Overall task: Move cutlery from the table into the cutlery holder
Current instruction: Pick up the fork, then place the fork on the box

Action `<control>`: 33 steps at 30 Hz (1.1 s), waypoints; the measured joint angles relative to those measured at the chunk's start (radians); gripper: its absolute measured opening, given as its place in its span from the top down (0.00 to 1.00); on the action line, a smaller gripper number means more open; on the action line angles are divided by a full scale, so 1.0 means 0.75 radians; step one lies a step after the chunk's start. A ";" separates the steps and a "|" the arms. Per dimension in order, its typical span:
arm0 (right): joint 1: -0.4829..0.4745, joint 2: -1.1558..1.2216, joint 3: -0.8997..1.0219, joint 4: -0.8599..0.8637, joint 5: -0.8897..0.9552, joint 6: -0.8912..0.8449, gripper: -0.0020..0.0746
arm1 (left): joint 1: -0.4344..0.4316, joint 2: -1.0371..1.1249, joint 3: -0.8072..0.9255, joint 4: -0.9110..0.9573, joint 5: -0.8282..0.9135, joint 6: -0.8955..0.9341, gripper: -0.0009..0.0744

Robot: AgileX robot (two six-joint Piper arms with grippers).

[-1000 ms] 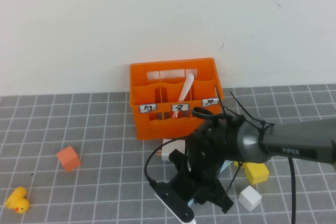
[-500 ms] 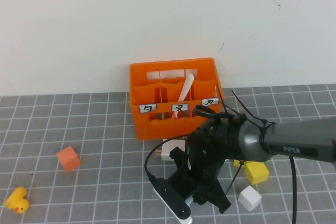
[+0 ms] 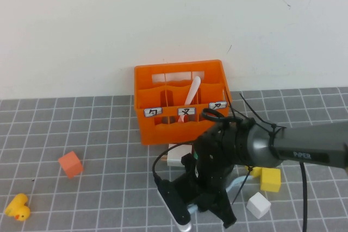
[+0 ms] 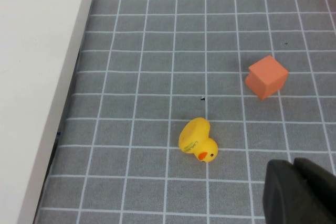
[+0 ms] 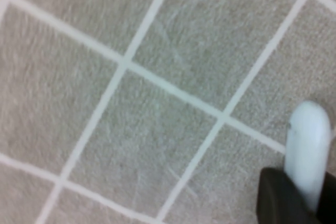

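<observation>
Right pincer (image 3: 209, 210) low over table (image 3: 98, 134), clamping blue fork (image 5: 308, 150) | left pincer (image 4: 302, 192) closed, near duck (image 4: 198, 140)

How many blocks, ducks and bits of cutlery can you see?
Blocks: 4 (orange block, two yellow blocks, white block)
Ducks: 1, a duck near the left gripper
Cutlery: 2 (pink utensil in the crate, blue fork in the right gripper's jaws)
Total: 7

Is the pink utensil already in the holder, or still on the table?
In. The pink utensil stands tilted in the orange cutlery holder's middle compartment, handle above the rim.
</observation>
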 joint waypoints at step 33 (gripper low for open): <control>0.000 -0.512 0.018 1.324 -1.360 0.156 0.88 | 0.000 0.000 0.000 0.002 -0.015 -0.006 0.99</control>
